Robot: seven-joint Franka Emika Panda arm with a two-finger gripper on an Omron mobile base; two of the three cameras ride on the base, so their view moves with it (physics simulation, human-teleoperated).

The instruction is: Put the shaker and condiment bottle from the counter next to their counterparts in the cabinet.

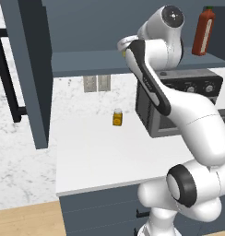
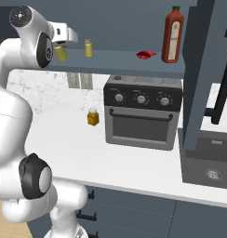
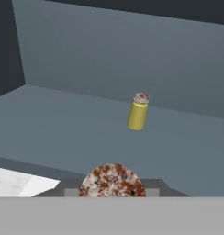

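Carrying small yellow cylindrical shaker (image 2: 61,53) | two-finger gripper (image 2: 64,46) clamped on it at slate cabinet shelf (image 2: 115,62) edge, left of pale-capped yellow counterpart (image 2: 89,48) | seemingly best: advance level, set upright just beside counterpart, release only once seated.

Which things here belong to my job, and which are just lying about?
Job: small yellow grey-capped shaker, in the gripper; matching yellow shaker on the dark cabinet shelf; squat orange condiment bottle; tall red sauce bottle.
Lying about: flat red dish; black toaster oven.
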